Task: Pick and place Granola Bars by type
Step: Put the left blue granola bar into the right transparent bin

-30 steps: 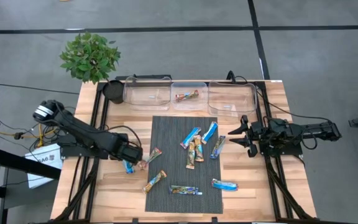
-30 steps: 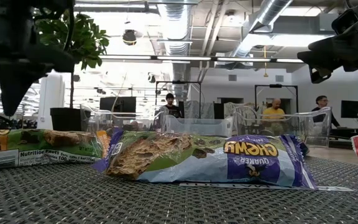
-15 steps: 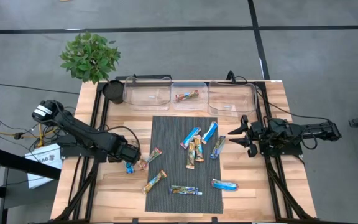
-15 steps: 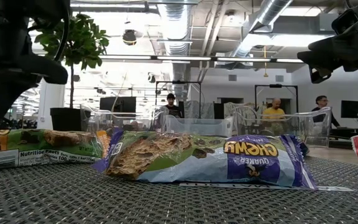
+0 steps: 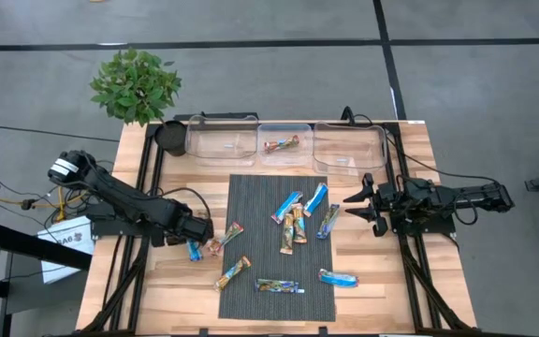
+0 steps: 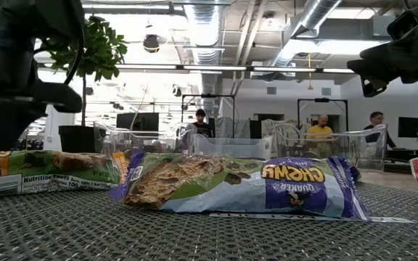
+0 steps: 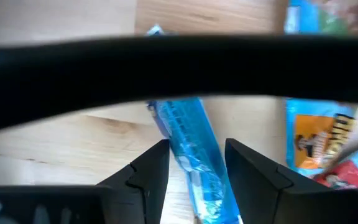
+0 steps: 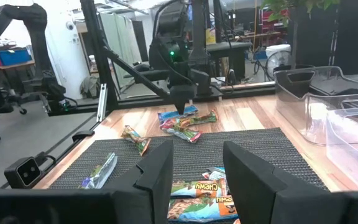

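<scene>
Several granola bars (image 5: pixel 293 220) lie on a dark mat (image 5: pixel 251 201): blue ones (image 5: pixel 318 197) and tan-orange ones (image 5: pixel 234 271). Another tan-orange one (image 5: pixel 225 238) rests at the mat's left edge. My left gripper (image 5: pixel 197 238) is over the bare wood left of the mat, part open around a bright blue bar (image 7: pixel 194 149). That bar (image 5: pixel 193 250) shows just nearer than the gripper. My right gripper (image 5: pixel 358 206) hovers open beside the mat's right edge, touching nothing. In the low view a green-and-purple bar (image 6: pixel 242 185) fills the foreground. My left gripper holds its two fingers open astride the bright blue bar, coming from above. They are set to close across the bar's width at a part (image 7: pixel 197 163) back from its crimped end (image 7: pixel 157 109). The bar runs slantwise between the fingers. It lies on the wood.
Three clear bins stand along the far edge: left (image 5: pixel 223 140), middle (image 5: pixel 284 131) with one bar (image 5: pixel 281 144) inside, right (image 5: pixel 349 145). A black pot (image 5: pixel 169 136) sits beside them and a plant (image 5: pixel 137 84) grows from it at the far left corner. People stand in the room behind.
</scene>
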Controlling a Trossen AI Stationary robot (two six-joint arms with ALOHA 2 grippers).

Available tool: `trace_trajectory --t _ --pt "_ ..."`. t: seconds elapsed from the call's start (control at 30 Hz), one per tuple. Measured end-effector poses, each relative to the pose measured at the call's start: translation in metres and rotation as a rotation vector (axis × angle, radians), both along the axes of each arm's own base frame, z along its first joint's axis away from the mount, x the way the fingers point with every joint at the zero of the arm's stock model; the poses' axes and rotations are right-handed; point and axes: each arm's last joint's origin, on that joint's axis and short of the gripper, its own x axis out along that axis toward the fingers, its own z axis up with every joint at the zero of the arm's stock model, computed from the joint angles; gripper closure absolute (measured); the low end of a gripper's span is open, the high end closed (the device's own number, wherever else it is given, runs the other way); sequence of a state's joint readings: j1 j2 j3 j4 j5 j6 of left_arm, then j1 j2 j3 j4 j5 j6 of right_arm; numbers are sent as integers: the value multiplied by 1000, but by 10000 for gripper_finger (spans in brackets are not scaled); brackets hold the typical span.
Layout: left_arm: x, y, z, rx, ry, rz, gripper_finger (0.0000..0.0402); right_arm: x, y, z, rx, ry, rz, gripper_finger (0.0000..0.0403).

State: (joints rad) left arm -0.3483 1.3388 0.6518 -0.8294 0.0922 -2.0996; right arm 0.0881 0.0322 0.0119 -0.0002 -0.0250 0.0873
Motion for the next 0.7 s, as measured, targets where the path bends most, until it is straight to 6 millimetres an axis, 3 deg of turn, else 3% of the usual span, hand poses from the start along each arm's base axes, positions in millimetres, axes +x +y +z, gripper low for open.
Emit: trace_trajectory --t 0.7 --pt "-8 4 -14 -18 23 -29 262 0 0 0 0 0 0 270"
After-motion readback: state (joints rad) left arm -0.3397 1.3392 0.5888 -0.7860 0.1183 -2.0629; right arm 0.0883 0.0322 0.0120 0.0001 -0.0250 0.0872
